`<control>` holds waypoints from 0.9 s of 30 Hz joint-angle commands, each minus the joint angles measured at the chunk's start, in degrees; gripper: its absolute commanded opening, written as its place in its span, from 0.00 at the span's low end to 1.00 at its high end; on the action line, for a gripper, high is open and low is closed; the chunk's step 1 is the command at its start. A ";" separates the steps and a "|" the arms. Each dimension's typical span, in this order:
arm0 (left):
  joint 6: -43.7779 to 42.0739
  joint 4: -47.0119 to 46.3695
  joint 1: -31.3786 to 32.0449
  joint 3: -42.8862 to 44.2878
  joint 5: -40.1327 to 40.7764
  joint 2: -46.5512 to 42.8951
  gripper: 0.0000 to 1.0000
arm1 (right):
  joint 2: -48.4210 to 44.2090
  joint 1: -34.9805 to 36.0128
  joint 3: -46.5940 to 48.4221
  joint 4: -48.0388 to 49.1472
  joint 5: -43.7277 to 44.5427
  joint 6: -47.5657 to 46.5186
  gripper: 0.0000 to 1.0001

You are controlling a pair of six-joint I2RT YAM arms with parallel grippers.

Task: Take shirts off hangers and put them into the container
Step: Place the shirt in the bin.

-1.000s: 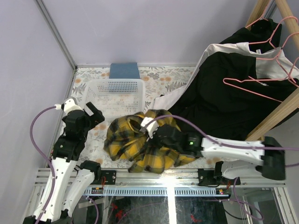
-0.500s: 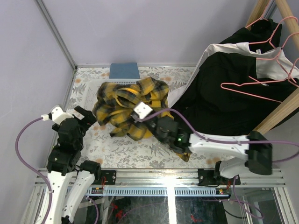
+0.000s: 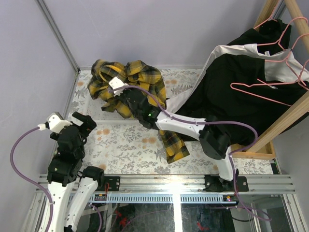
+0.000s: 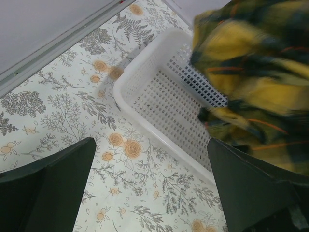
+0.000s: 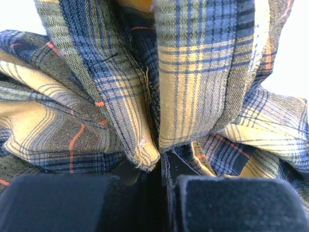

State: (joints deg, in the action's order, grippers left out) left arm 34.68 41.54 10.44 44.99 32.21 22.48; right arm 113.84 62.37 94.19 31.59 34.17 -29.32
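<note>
My right gripper (image 3: 129,98) is shut on the yellow-and-black plaid shirt (image 3: 135,77) and holds it bunched above the back-left corner, over the white perforated container (image 4: 159,96). In the right wrist view the plaid cloth (image 5: 183,72) is pinched between the closed fingers of the right gripper (image 5: 161,166). A tail of the shirt trails down along the arm (image 3: 175,145). My left gripper (image 3: 83,123) stands open and empty, near the container's front-left corner; the left wrist view shows the container and the plaid shirt beyond its open fingers. Black shirts (image 3: 227,101) and a white one (image 3: 275,67) hang at the right with pink hangers (image 3: 270,86).
A wooden rack (image 3: 285,121) slants across the right side and carries the hanging clothes. The floral tablecloth (image 3: 125,145) covers the table. Grey walls close in the back and left. The right arm stretches diagonally across the table's middle.
The right arm has carried the plaid shirt from the table's front middle up and to the back left, over the container. The left arm has drawn back toward the near left, still open.
</note>
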 commanded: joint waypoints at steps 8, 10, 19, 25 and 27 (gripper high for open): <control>0.92 0.49 -0.40 0.14 2.96 -1.41 1.00 | 17.58 -5.08 5.12 -14.18 -18.17 -0.70 0.00; 0.92 0.45 -0.46 0.10 2.79 -1.21 1.00 | 18.10 -5.65 4.88 -16.04 -22.80 -0.61 0.00; 0.59 0.24 -1.15 0.15 1.86 -0.51 1.00 | 19.42 -7.82 15.43 -34.97 -57.16 12.79 0.01; 0.33 -0.02 -1.21 0.06 1.08 -0.18 1.00 | 22.17 -7.89 20.00 -43.82 -49.26 15.93 0.10; 0.22 -0.10 -1.20 0.01 0.86 0.10 1.00 | 23.51 -8.18 26.64 -52.05 -48.59 16.90 0.14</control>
State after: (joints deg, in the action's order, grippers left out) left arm 34.81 42.52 9.65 44.99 33.39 21.98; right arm 135.85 54.08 110.56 -6.81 -14.48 -16.75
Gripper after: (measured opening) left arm 0.997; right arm 0.117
